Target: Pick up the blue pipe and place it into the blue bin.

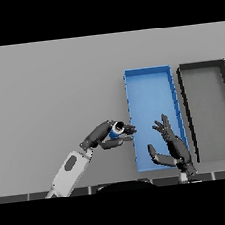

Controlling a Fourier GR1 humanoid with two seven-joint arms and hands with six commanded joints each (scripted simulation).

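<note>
the left hand (112, 133) has its fingers and thumb curled round the blue pipe (115, 130), holding it above the table (49, 102) just beside the left wall of the blue bin (149, 88), its fingertips reaching that edge. the right hand (171, 145) hangs over the bin's near right part, fingers straight and spread, grasping nothing. the bin's far half lies uncovered. a dark bin (208, 108) stands just right of the blue one, walls nearly touching. wide bare table stretches to the left and beyond.
</note>
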